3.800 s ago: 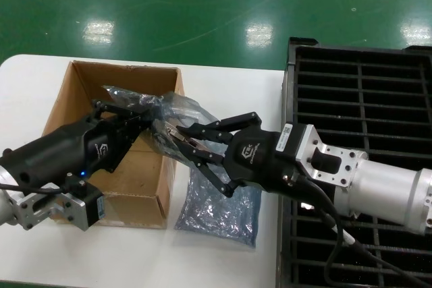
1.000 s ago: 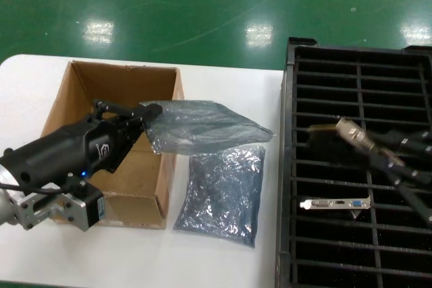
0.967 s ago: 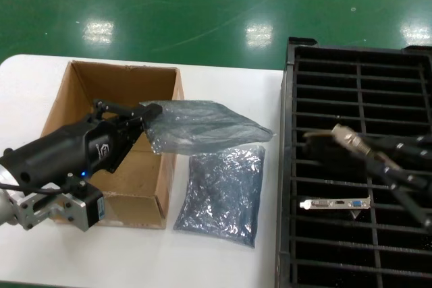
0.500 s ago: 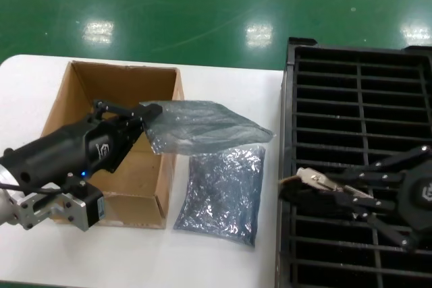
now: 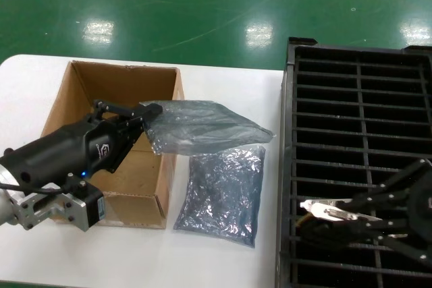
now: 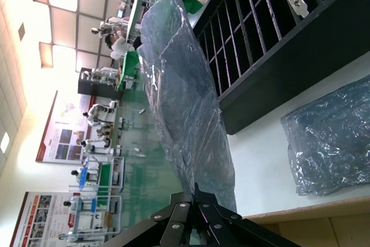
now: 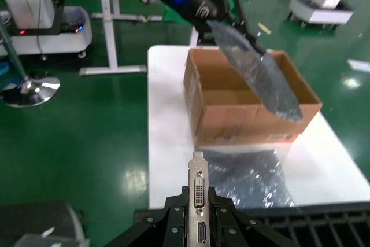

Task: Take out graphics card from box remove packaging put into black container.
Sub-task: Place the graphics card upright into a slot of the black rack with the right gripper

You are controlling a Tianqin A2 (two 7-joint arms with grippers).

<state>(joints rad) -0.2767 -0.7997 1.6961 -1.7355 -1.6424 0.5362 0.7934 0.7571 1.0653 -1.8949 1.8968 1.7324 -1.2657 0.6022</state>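
The graphics card (image 5: 335,210) sat at the lower right of the head view, clamped in the right end effector (image 5: 351,217) over the near slots of the black container (image 5: 358,109). Only its silver bracket caught the light there; the board itself was lost against the dark fingers and ribs. The right wrist view showed what the head view could not: the bracket (image 7: 198,198) stood on end between the fingers, its ports facing the camera, though no lettering on it could be read.

At the left of the head view the left end effector (image 5: 138,114) was closed on the edge of the packaging (image 5: 202,126), which hung in the air off the right wall of the box (image 5: 138,204). The left wrist view showed that bag (image 6: 185,105) as an empty, crinkled sleeve. A second bag (image 5: 223,190) lay flat on the table (image 5: 223,261) between box and container. A pale logo on the left arm was too small to read.
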